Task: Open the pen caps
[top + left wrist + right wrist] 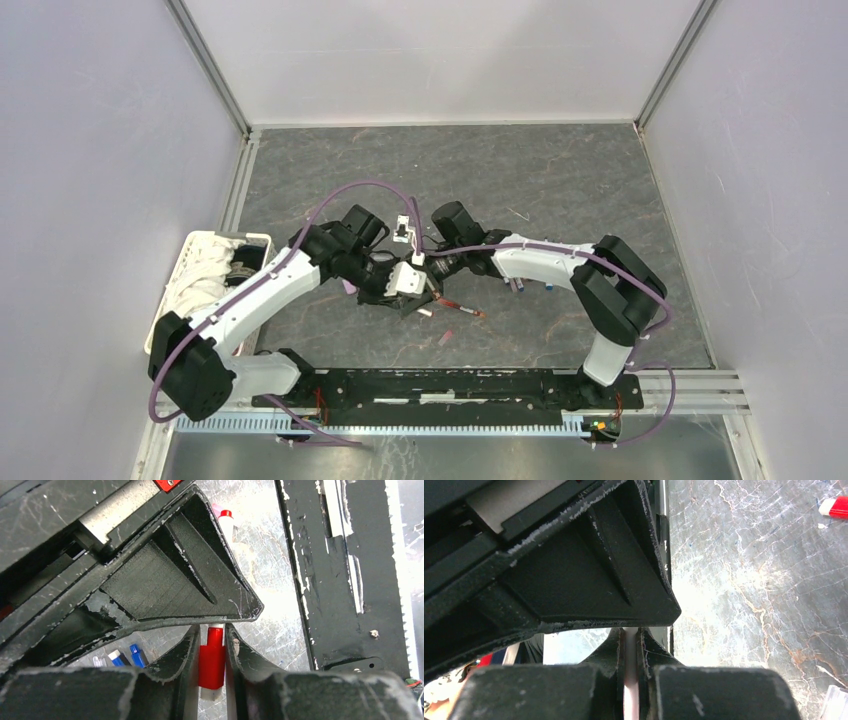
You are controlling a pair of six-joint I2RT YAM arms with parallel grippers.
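Seen from above, the two arms meet over the middle of the dark marbled counter [560, 180]. The left gripper [418, 298] and the right gripper [432, 272] sit tip to tip, too small and crowded here to tell how their jaws stand. A red-ended pen [462, 309] lies on the counter just right of them, and a second loose pen [445, 338] lies nearer the arm bases. Two small blue pieces [520, 285] lie beside the right arm. A white basket [215, 262] stands at the counter's left edge.

In the left wrist view, the left gripper [212, 632] is closed on a red pen cap [211, 662], with a finger pressed against each side. A bit of white barrel shows at either end of the cap. Two blue pen caps [136, 655] lie on the counter to the left of the fingers. A red-tipped pen [226, 522] lies beyond the gripper, and the black base rail [325, 580] runs down the right.

In the right wrist view, the right gripper [629, 634] is almost fully closed, pinching a thin pale pen barrel [630, 685]. A red-and-white pen [835, 506] lies on the counter at the upper right.
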